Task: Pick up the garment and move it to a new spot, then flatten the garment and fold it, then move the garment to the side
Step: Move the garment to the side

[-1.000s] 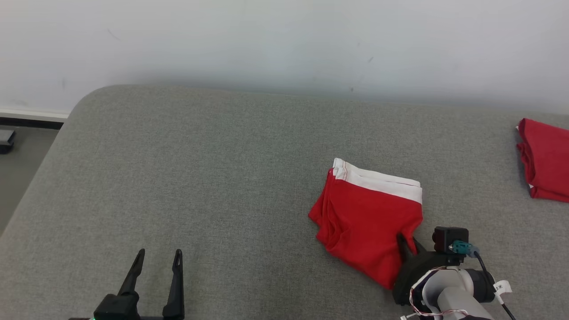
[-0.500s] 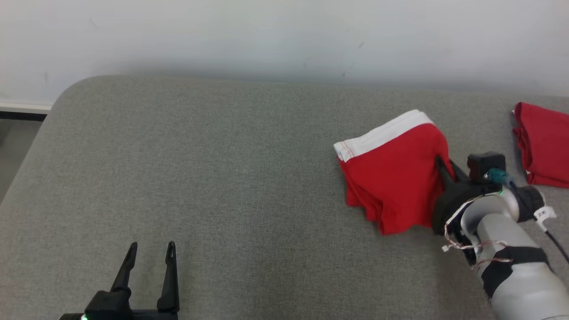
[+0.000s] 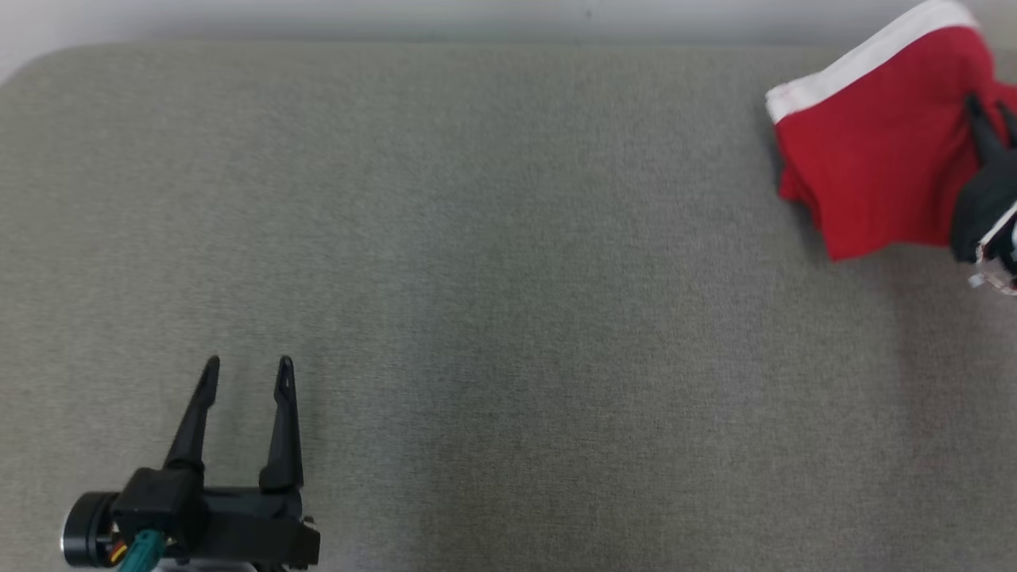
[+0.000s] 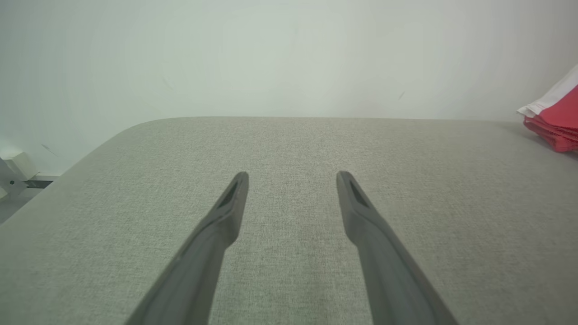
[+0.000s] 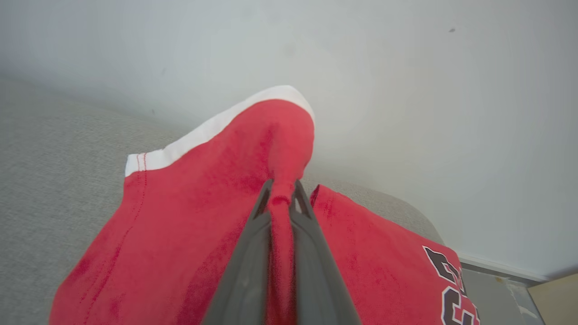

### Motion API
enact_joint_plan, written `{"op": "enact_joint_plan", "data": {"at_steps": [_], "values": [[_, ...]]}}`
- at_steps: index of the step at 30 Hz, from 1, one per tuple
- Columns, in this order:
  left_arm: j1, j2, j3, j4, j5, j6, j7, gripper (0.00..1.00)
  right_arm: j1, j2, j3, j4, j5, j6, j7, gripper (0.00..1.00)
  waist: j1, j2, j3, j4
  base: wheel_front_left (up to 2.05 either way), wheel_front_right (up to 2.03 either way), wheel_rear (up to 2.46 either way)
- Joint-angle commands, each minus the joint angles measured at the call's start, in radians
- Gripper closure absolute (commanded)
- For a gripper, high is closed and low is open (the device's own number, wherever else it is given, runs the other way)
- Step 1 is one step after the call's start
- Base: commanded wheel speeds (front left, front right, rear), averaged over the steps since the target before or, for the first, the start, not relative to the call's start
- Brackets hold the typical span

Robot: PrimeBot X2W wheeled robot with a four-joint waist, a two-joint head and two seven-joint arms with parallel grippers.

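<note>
The garment (image 3: 866, 151) is a folded bright red piece with a white band along its top edge, hanging at the upper right of the head view. My right gripper (image 3: 989, 105) is shut on its right edge and holds it up off the grey surface. In the right wrist view, a ridge of the red garment (image 5: 203, 203) is pinched between the closed fingers of the right gripper (image 5: 281, 189). My left gripper (image 3: 248, 364) stands open at the lower left, nothing between its fingers (image 4: 235, 198). The left wrist view catches the garment (image 4: 557, 122) at its far right edge.
A wide grey padded surface (image 3: 508, 278) runs under both arms, with a pale wall (image 4: 289, 54) behind it. A second red cloth with black, white-outlined lettering (image 5: 384, 253) lies just right of the held garment. The surface's rounded left corner (image 4: 113, 135) drops to the floor.
My right gripper closed on the garment's edge, lifted it off the surface and carried it back and to the right. The head camera has also shifted. The left gripper stays open.
</note>
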Motion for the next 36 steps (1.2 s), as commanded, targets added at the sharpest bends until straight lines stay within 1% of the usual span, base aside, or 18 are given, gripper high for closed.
{"op": "enact_joint_plan", "data": {"at_steps": [1,4,10,14,18,23,31,32,33,34,36], "values": [[-0.027,0.007,0.005,-0.013,0.013,0.001,-0.007,0.0,-0.021,-0.027,0.018,-0.02,0.016,-0.003,0.012,1.0,-0.0002,-0.0001,0.108,-0.063,0.0,0.0,0.0],[-0.044,0.018,0.015,-0.039,0.016,0.004,-0.007,0.0,-0.058,-0.099,0.046,-0.06,0.044,-0.003,0.036,1.0,-0.0002,-0.0001,0.154,-0.084,0.0,0.0,0.0],[-0.056,0.039,0.029,-0.108,0.024,0.014,-0.007,0.0,-0.092,-0.216,0.065,-0.113,0.097,-0.003,0.084,1.0,-0.0002,-0.0001,0.213,-0.125,0.0,0.0,0.0],[-0.057,0.056,0.039,-0.17,0.033,0.026,0.004,0.0,-0.115,-0.279,0.061,-0.134,0.116,-0.003,0.108,1.0,-0.0002,-0.0001,0.245,-0.144,0.0,0.0,0.0],[-0.061,0.074,0.044,-0.23,0.043,0.034,0.023,0.0,-0.145,-0.319,0.056,-0.127,0.097,-0.003,0.121,1.0,-0.0002,-0.0001,0.282,-0.155,0.0,0.0,0.0],[-0.06,0.09,0.05,-0.296,0.052,0.044,0.043,0.0,-0.178,-0.34,0.052,-0.108,0.058,-0.003,0.127,1.0,-0.0002,-0.0001,0.319,-0.163,0.0,0.0,0.0],[-0.055,0.108,0.059,-0.348,0.057,0.054,0.061,0.0,-0.208,-0.313,0.029,-0.074,0.004,-0.003,0.129,1.0,-0.0002,-0.0001,0.348,-0.17,0.0,0.0,0.0],[-0.054,0.109,0.06,-0.35,0.056,0.054,0.062,0.0,-0.213,-0.311,0.025,-0.076,-0.009,-0.003,0.115,0.8,-0.0002,-0.0001,0.351,-0.17,0.0,0.0,0.0],[-0.054,0.11,0.06,-0.353,0.056,0.056,0.063,0.0,-0.215,-0.309,0.02,-0.076,-0.02,-0.003,0.104,0.15,-0.0002,-0.0001,0.353,-0.171,0.0,0.0,0.0],[-0.053,0.112,0.062,-0.354,0.056,0.058,0.063,0.0,-0.215,-0.303,0.015,-0.07,-0.029,-0.003,0.1,0.0,-0.0002,-0.0001,0.354,-0.172,0.0,0.0,0.0],[-0.049,0.113,0.064,-0.35,0.054,0.06,0.062,0.0,-0.224,-0.293,0.003,-0.054,-0.062,-0.003,0.1,0.0,-0.0002,-0.0001,0.351,-0.174,0.0,0.0,0.0]]}}
